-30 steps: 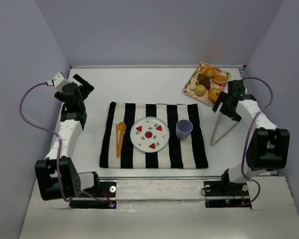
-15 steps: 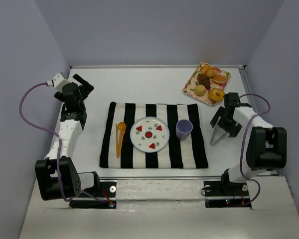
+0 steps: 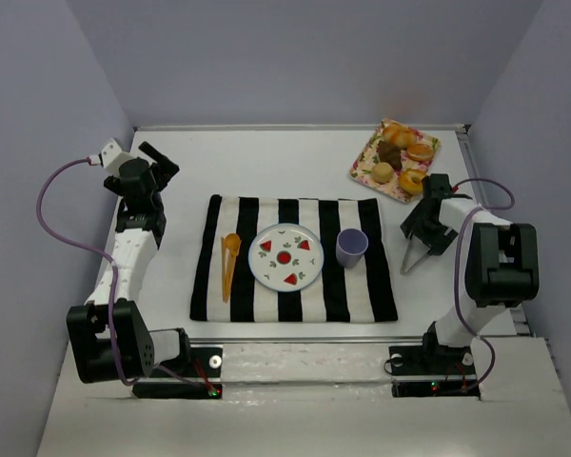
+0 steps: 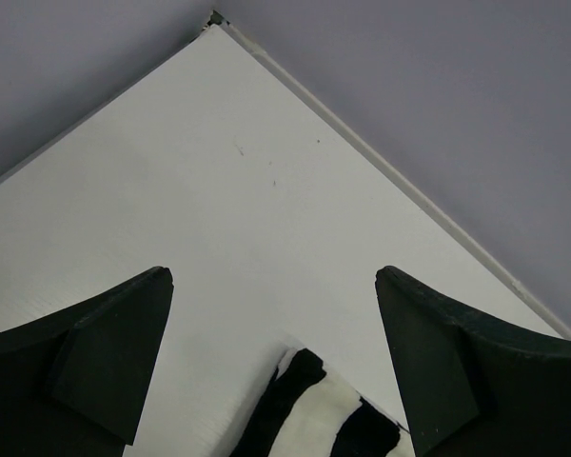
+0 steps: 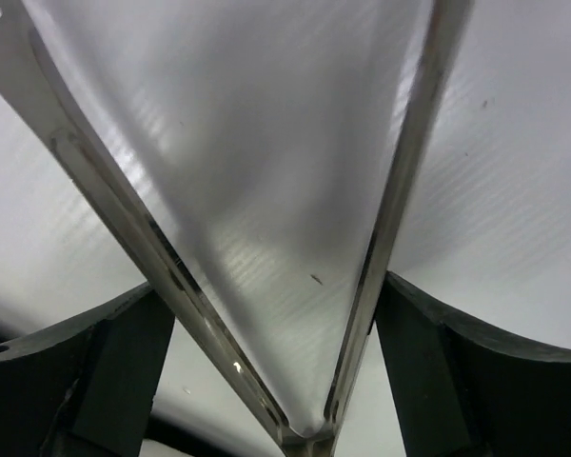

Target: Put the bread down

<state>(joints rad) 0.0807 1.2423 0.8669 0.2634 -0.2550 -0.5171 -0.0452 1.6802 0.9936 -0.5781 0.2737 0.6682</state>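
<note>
White bench under grey walls: your right gripper (image 3: 421, 228) has dropped from the bread (image 3: 413, 181) tray, jaws wide astride the tongs (image 5: 352, 286), closing in; left gripper (image 4: 276, 362) idles open.

golden ring-shaped bread (image 3: 412, 180) lies flat at the tray's (image 3: 364, 167) near corner.

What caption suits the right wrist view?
Right fingers straddling metal tongs above the white table.

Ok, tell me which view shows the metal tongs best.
The right wrist view: the tongs fill it, both arms meeting at the hinge, straddled by the right gripper. The top external view shows them small on the table; the left wrist view shows nothing of them.
</note>
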